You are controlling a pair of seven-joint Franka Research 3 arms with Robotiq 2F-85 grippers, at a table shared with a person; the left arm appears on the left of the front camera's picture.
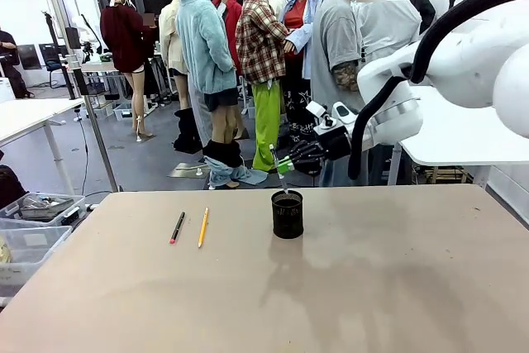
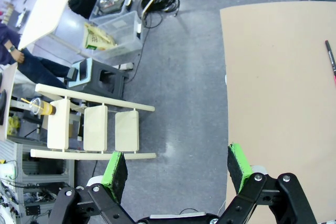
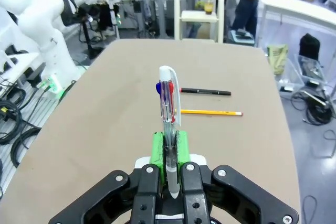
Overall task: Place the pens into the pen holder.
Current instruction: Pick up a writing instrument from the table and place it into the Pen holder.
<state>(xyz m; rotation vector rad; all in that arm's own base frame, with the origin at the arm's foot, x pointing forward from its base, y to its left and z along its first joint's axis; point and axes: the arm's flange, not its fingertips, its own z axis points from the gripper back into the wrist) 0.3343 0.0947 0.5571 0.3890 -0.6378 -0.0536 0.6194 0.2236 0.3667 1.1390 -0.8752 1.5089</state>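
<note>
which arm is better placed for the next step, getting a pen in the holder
Right. The right gripper is shut on the clear pen, which hangs tip-down right over the pen holder. The left gripper is open and holds nothing, out past the table edge over the floor.

**Camera layout: one fixed front view and two wrist views.**

The front camera sits low at the robot's side of the table [image 1: 397,287] and faces across it toward people standing at the far side, taking in the whole tabletop at mid-range. The left wrist camera looks steeply down along the left gripper [image 2: 177,157], past the table's edge. It sees mostly floor, with a strip of tabletop on picture right. The right wrist camera looks at close range along the right gripper [image 3: 169,142] and the clear pen [image 3: 168,98] clamped in it, out over the tabletop. All three views share the dark pen [image 1: 177,227]. The front and right wrist views also share the yellow pencil [image 1: 202,227].
</note>
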